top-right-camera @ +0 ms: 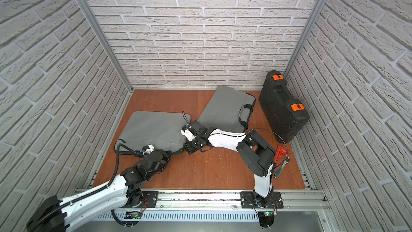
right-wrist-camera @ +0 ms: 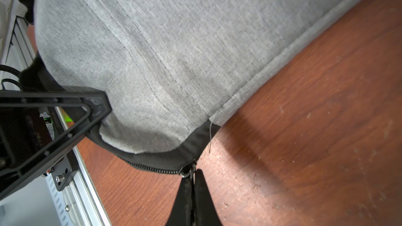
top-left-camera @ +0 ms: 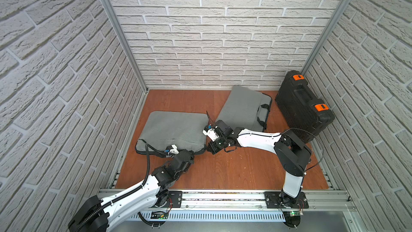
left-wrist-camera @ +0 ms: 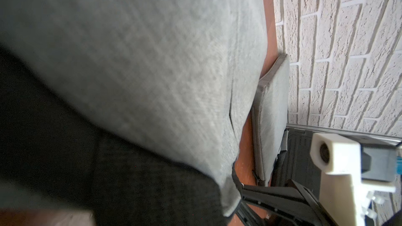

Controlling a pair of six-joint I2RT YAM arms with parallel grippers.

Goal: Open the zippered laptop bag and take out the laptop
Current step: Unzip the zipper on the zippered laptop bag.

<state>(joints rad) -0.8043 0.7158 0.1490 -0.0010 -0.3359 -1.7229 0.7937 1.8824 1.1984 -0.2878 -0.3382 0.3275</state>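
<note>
The grey zippered laptop bag [top-left-camera: 174, 130] [top-right-camera: 153, 130] lies flat at the left of the wooden floor, its black zipper [right-wrist-camera: 152, 168] running along the near edge. My right gripper [right-wrist-camera: 192, 172] [top-left-camera: 206, 149] is shut on the metal zipper pull [right-wrist-camera: 186, 171] at the bag's near right corner. My left gripper [top-left-camera: 197, 152] [top-right-camera: 172, 152] is shut on the bag's near edge just left of that corner; one of its fingers [right-wrist-camera: 95, 107] presses the grey fabric. In the left wrist view, grey cloth [left-wrist-camera: 152, 61] fills much of the picture and hides the jaws. The laptop is hidden.
A second grey bag with handles [top-left-camera: 243, 108] lies at the back. A black tool case with orange latches [top-left-camera: 301, 108] stands in the back right corner. A red tool [top-right-camera: 280, 152] and a ratchet wrench [top-right-camera: 281, 168] lie at the right. Brick walls enclose three sides.
</note>
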